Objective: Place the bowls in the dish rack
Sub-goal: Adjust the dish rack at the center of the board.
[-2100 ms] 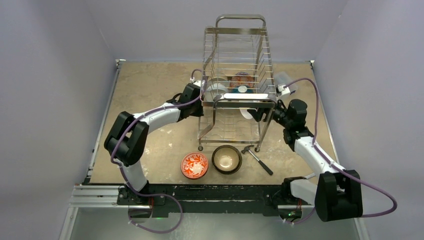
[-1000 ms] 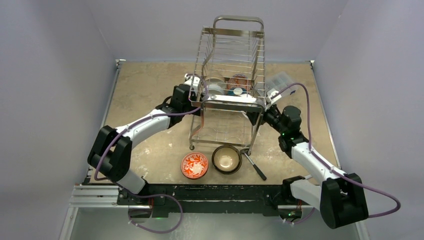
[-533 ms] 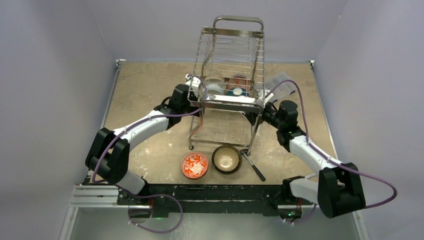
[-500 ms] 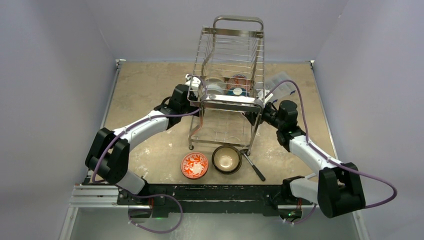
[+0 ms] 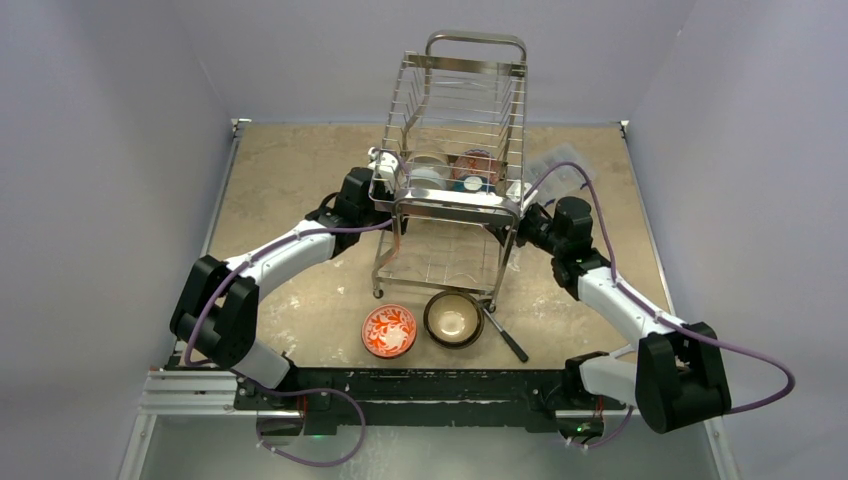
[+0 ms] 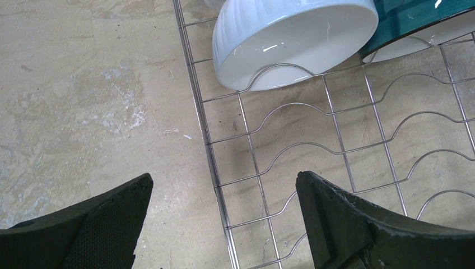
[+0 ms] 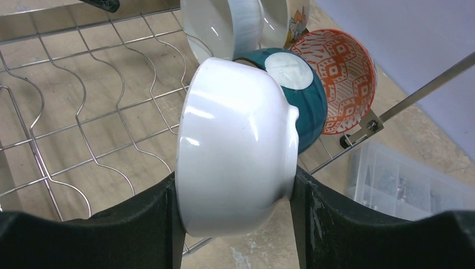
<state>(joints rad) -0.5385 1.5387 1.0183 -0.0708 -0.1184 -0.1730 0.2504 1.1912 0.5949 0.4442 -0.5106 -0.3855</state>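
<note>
The dish rack (image 5: 476, 38) stands mid-table, with a white ribbed bowl (image 6: 291, 39) and a teal bowl (image 6: 417, 22) on edge in its lower tier. My left gripper (image 6: 224, 179) is open at the rack's left side (image 5: 384, 180), its jaws straddling the tier's wire edge without touching it. My right gripper (image 7: 235, 185) is shut on a plain white bowl (image 7: 235, 140), held on edge over the tier's right end (image 5: 520, 222). Behind it sit the teal bowl (image 7: 311, 106) and an orange patterned bowl (image 7: 341, 78). On the table lie a red-and-white bowl (image 5: 389, 330) and a dark brown bowl (image 5: 454, 318).
A dark-handled utensil (image 5: 503, 333) lies by the rack's front right leg, right of the brown bowl. A clear plastic compartment box (image 5: 556, 163) sits behind the right arm, also low right in the right wrist view (image 7: 403, 185). Grey walls enclose the table.
The rack has slid left and turned a little, and both arms moved with it. The right gripper still holds the white bowl.
</note>
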